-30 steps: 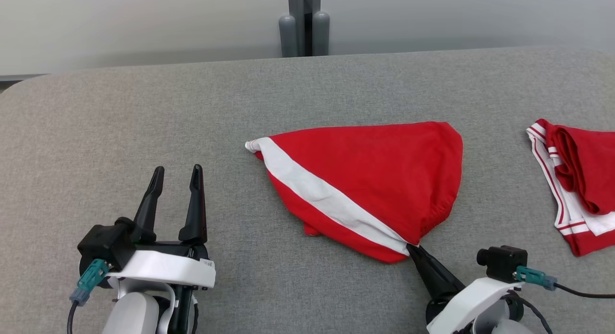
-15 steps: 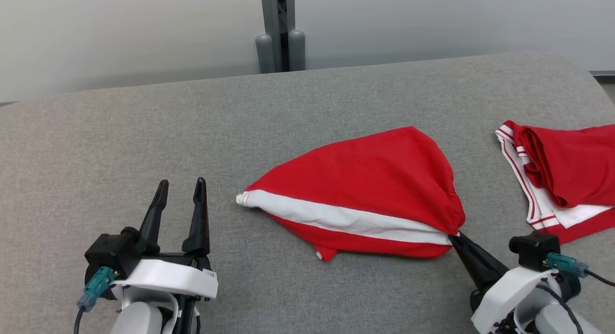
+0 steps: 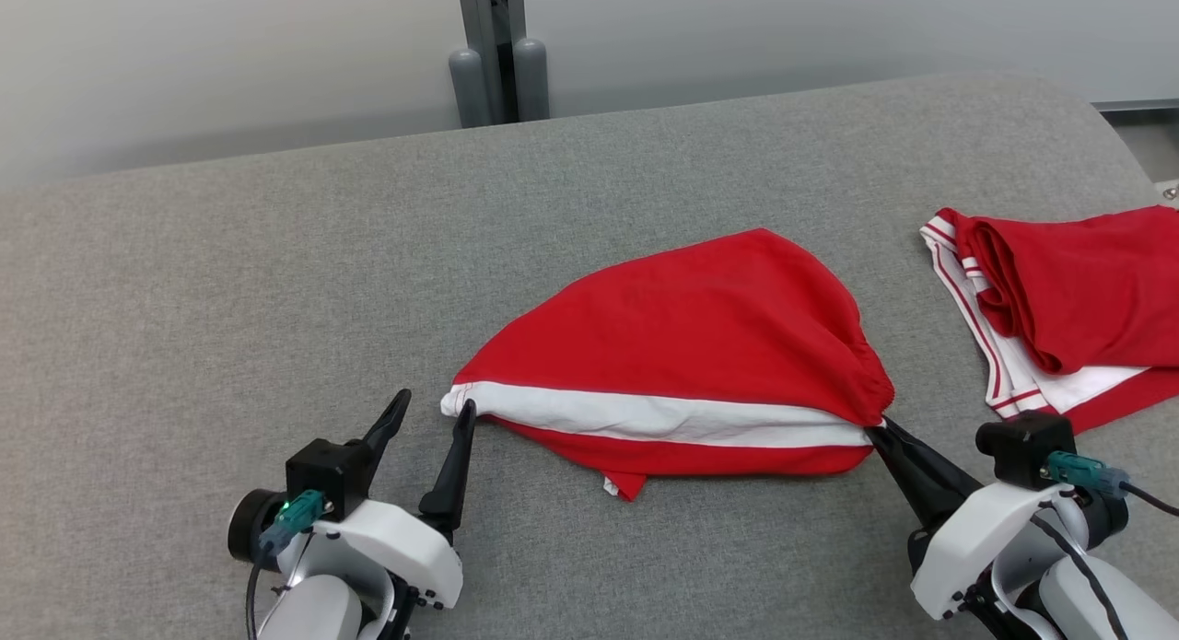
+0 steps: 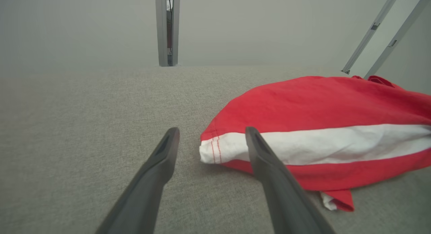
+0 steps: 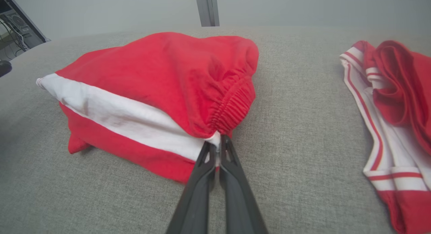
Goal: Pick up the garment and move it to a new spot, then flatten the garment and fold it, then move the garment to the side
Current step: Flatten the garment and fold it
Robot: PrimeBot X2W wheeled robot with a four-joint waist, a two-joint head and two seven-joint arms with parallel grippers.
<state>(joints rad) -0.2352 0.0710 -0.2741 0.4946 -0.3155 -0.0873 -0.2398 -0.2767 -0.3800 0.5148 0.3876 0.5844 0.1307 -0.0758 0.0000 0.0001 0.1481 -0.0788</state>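
Red cotton garment with white band (image 3: 700, 345) lying mid grey fabric tabletop (image 3: 276, 253), right gripper (image 3: 880, 428) jaws pinching its elastic corner, left gripper (image 3: 436, 402) jaws spread at its white-band end, second red-and-white garment (image 3: 1068, 308) well apart.

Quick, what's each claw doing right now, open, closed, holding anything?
Left claw: open, fingers either side of the red garment at its white-striped corner, not gripping.
Right claw: shut on the red garment's elastic edge.

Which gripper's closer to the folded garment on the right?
Right. The right gripper, holding the middle garment, is near the folded garment; the left gripper is at the middle garment's far end.
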